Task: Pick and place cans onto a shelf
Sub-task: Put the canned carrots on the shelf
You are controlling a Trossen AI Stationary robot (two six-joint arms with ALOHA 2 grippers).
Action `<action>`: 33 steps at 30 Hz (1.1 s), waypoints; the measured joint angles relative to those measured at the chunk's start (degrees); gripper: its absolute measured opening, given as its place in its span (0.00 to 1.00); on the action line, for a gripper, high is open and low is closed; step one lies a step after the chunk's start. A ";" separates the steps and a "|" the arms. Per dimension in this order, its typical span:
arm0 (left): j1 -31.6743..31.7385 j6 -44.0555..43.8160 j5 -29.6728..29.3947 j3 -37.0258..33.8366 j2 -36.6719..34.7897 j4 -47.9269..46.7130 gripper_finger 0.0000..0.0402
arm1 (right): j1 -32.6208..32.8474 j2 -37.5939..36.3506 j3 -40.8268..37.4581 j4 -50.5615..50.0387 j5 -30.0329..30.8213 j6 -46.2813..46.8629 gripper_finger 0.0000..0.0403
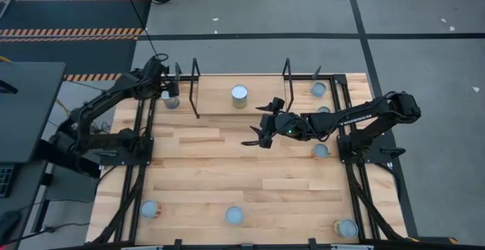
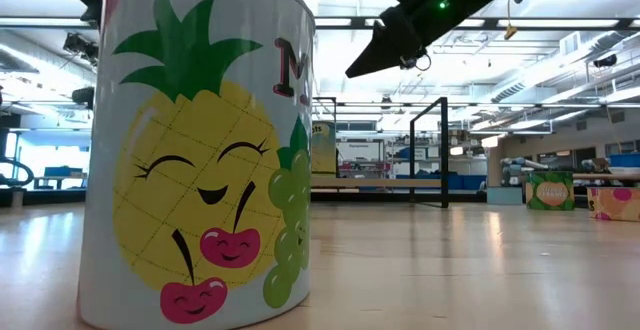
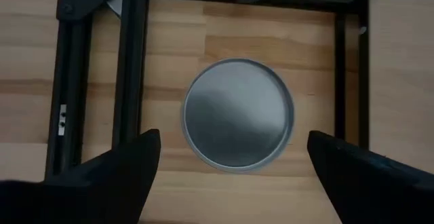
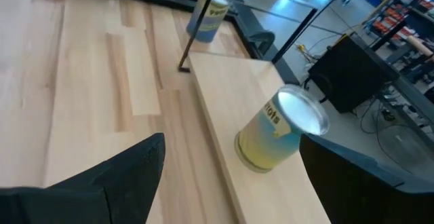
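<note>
**1 can on the shelf, both grippers empty**

Nearest the low camera stands 1 can (image 2: 195,150), its label showing a smiling pineapple, cherries and grapes; it fills the left of that view. From above, this front edge of the table (image 1: 250,185) holds 3 cans: one at the left (image 1: 149,209), one in the middle (image 1: 235,216) and one at the right (image 1: 347,228).

Farther in, the right gripper (image 1: 254,138) hangs over bare wood near the table's centre, above the surface (the low view shows it well clear of the tabletop), with its jaws apart and nothing between them. Another can (image 1: 320,151) sits close beside the right arm's base.

At the far edge, the shelf (image 1: 220,102) carries a single upright can (image 1: 239,95), seen by the right wrist camera as a yellowish tin (image 4: 279,137) on the light board. The left gripper (image 1: 168,92) hovers at the shelf's left end directly over a can (image 3: 237,113), fingers (image 3: 129,159) spread wide on either side of its round top, not touching it. A further can (image 1: 318,89) stands at the far right.
</note>
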 joint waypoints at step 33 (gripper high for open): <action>-6.51 -3.96 -8.12 -0.04 8.45 3.59 0.94 | 1.14 0.00 0.00 -1.92 -0.01 2.95 0.87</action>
